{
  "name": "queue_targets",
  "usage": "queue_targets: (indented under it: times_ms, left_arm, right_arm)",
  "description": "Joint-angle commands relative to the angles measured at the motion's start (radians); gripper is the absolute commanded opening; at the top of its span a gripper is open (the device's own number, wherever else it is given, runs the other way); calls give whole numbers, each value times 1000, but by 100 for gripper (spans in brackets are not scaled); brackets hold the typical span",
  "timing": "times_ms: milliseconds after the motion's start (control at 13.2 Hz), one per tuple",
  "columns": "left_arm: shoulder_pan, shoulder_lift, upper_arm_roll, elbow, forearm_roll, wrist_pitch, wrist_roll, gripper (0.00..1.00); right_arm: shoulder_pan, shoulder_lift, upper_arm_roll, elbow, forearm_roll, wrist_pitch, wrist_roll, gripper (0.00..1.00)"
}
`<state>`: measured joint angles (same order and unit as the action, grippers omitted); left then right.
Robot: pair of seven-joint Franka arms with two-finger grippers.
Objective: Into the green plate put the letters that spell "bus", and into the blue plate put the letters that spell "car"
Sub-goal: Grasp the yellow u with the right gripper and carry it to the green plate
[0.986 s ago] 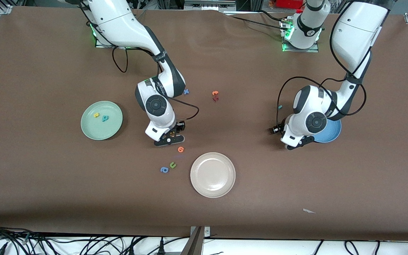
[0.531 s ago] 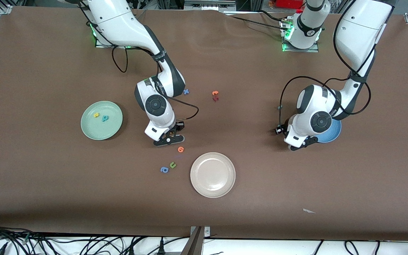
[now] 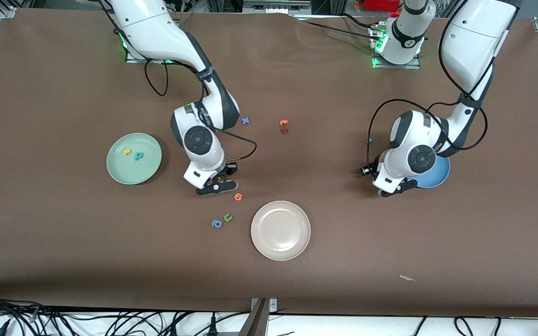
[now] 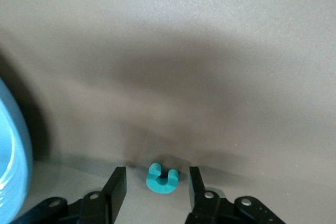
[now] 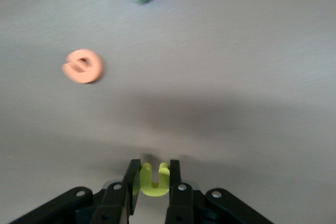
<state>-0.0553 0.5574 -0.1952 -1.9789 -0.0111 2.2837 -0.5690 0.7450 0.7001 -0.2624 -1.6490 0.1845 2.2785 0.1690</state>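
Gripping a yellow "u" [image 5: 154,180] between its two fingers, the right gripper [image 3: 214,183] hangs low over the table [image 3: 63,233], just beside the orange letter [image 3: 238,197]. In the right wrist view the jaws press on both sides of this letter. The green "u" [image 3: 227,217] and the blue "a" [image 3: 216,223] lie nearer to the front camera, close to the cream-white plate [image 3: 280,230].

The green plate [image 3: 134,158] sits toward the right arm's end of the table and holds a yellow "s" [image 3: 127,151] and a cyan "b" [image 3: 138,156], close together.

The left gripper [image 4: 157,190] is low over the table beside the blue plate [image 3: 437,172] (the arm covers much of this plate). Its jaws stand apart on either side of a cyan "c" [image 4: 161,178], which lies flat between them; they do not touch it in the left wrist view.

A small dark-teal letter [image 3: 369,141] lies on the table near the left arm.
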Motion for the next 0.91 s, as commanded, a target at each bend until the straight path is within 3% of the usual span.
queue_targets:
  times_ms: [0,227,455,834]
  left_arm:
    - [9,-37,-6,-55,-12,48,37,56]
    - [11,-37,-10,-58,-12,48,37,56]
    - [9,-37,-10,-58,-13,48,37,48]
    - [9,-37,-10,-58,-13,48,35,35]
  right_arm:
    - [-6,-85,-78,-26,13,-158,-114,11]
    - [-7,-140,-167,-72,13,-224,-248,8]
    - [-6,-165,-250,-179,10,-229,-357,8]
    - [-7,-192,-299,-340,13,-206,-430,8]
